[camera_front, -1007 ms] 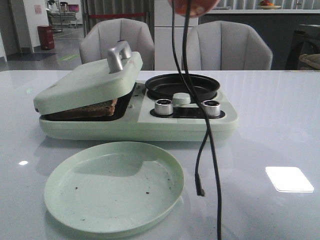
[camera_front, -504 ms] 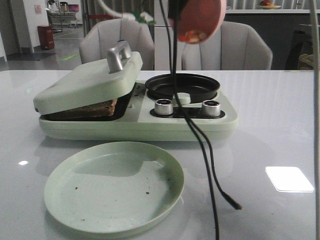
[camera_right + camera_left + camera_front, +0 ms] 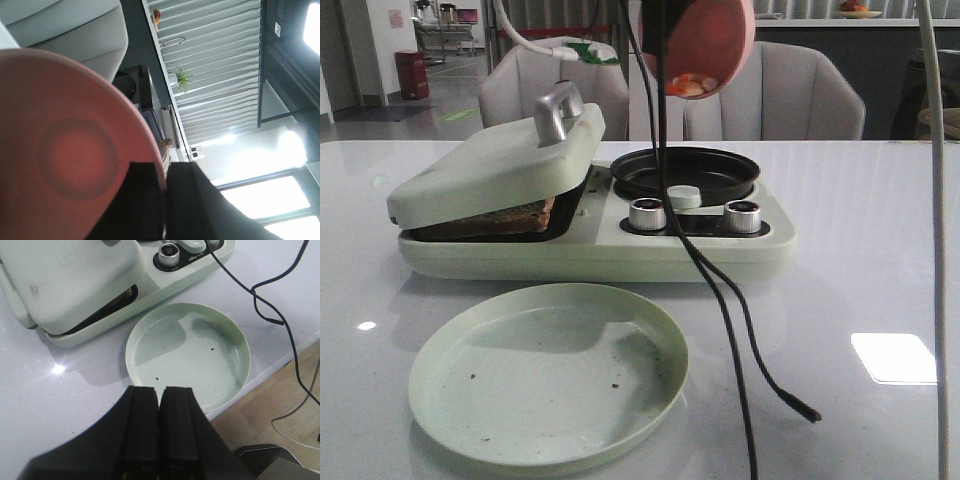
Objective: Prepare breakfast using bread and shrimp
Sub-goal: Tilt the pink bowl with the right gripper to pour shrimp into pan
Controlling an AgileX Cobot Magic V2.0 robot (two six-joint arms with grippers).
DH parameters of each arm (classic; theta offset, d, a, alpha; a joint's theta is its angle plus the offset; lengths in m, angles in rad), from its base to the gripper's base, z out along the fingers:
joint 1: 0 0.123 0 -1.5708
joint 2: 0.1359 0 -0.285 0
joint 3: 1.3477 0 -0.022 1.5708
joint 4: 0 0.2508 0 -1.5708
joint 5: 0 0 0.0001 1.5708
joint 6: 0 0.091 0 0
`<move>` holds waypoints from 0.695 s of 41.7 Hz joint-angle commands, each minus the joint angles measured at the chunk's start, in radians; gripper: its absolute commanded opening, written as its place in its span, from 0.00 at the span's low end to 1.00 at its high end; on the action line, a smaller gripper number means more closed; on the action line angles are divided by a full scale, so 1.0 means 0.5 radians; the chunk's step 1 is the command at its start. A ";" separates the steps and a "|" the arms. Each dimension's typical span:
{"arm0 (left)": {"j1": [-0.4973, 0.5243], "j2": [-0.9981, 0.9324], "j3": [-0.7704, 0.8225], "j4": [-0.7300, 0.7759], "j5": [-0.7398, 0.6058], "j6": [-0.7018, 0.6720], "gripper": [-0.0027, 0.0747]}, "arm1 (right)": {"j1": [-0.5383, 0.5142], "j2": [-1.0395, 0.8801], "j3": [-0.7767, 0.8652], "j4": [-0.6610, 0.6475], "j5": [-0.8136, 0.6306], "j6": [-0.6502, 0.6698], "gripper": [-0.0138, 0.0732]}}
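Breakfast maker (image 3: 590,250) as landmark: pale green, mid-table, hinged lid (image 3: 500,165) propped ajar on its left half

Green plate (image 3: 440,400) just in front of maker, empty bar crumbs

Bread (image 3: 485,220) under lid, brown crust edge showing; judged soft, light, crushable, best lifted flat by crust after raising lid by metal handle (image 3: 558,110)

Black pan (image 3: 684,172) on maker's right half, empty

Pink bowl (image 3: 720,40) tipped above pan, rim pinched by right gripper (image 3: 165,200)

Shrimp (image 3: 688,85) at bowl's low lip; judged small, slippery, better poured than pinched

Left gripper (image 3: 159,405) near plate, fingers pressed together, holding nothing

Crumb-flecked green plate (image 3: 548,375) before breakfast maker (image 3: 590,215)
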 commanded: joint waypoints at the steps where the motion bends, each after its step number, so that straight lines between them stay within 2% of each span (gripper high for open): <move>1: -0.016 -0.004 -0.049 -0.027 -0.139 -0.017 0.16 | -0.007 -0.189 -0.065 -0.213 0.070 -0.030 0.22; 15: -0.016 -0.004 -0.049 -0.027 -0.139 -0.017 0.16 | -0.007 -0.428 -0.065 -0.210 -0.049 -0.121 0.22; 21: -0.016 -0.004 -0.049 -0.027 -0.139 -0.017 0.16 | -0.009 -0.345 -0.015 0.008 -0.078 -0.132 0.22; 23: -0.016 -0.004 -0.049 -0.027 -0.139 -0.017 0.16 | -0.011 -0.288 0.039 -0.012 -0.055 -0.178 0.22; 27: -0.016 -0.004 -0.049 -0.027 -0.139 -0.017 0.16 | -0.011 -0.239 0.135 -0.215 0.017 -0.206 0.22; 29: -0.016 -0.004 -0.049 -0.027 -0.139 -0.017 0.16 | -0.005 -0.246 0.145 -0.215 -0.001 -0.204 0.22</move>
